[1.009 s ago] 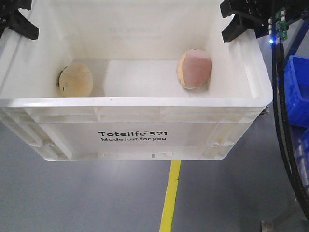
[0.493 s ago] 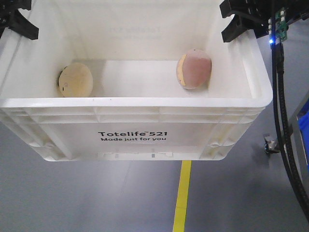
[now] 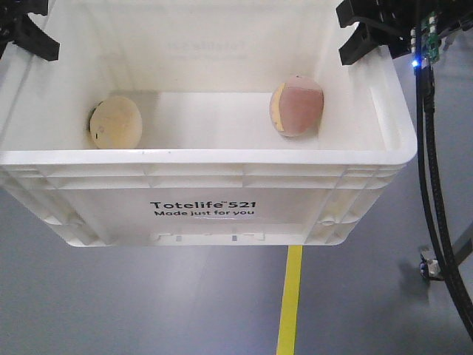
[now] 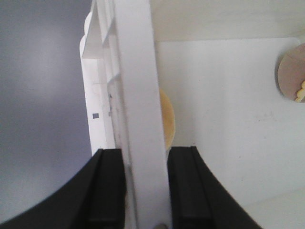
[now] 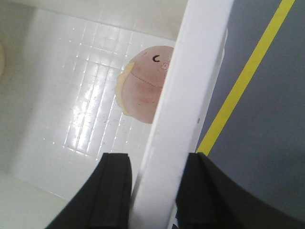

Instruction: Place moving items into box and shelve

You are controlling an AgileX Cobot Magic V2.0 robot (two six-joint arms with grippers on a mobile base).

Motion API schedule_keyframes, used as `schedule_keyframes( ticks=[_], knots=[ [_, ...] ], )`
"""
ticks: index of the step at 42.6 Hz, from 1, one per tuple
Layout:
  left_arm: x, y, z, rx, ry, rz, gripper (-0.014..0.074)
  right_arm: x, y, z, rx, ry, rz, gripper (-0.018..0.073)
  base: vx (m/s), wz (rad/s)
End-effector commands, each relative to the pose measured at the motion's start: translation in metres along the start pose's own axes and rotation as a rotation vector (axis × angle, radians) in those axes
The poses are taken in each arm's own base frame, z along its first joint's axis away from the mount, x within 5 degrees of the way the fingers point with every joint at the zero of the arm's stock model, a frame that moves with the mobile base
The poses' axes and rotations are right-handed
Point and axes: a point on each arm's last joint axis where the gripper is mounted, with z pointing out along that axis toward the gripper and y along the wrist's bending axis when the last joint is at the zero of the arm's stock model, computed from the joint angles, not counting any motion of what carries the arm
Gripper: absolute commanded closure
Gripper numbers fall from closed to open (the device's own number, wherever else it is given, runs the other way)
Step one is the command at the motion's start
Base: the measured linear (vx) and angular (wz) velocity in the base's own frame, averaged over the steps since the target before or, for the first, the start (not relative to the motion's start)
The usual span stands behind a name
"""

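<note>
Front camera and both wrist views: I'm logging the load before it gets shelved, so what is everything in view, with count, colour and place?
box: one, white, printed "Totelife 521", held up over the floor by its two end walls
tan toy: one, round, inside the box at its left end
pink toy: one, round, pink with a yellow patch, inside the box towards its right end
floor: grey, beneath the box
floor line: one, yellow, on the floor below the box's right half
cables: several, black, hanging at the right edge
left gripper: one, black, fingers either side of the box's left wall
right gripper: one, black, fingers either side of the box's right wall
</note>
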Motion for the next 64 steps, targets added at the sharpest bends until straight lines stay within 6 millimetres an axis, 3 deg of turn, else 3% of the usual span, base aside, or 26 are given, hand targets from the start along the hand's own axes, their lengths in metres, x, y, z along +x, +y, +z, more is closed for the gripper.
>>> schedule_keyframes(
  ticks=[1, 64],
  knots=[
    [-0.0086, -0.0282, -0.0292, 0.168, -0.179, -0.012, 0.0601, -0.0059, 0.0283, -0.0342, -0.172, -0.168, -0.020, 0.0562, 0.53, -0.04],
    [-0.0086, -0.0283, -0.0292, 0.169, -0.179, -0.012, 0.0601, -0.0062, 0.0283, -0.0343, -0.172, -0.171, -0.019, 0.0562, 0.53, -0.20]
  ],
)
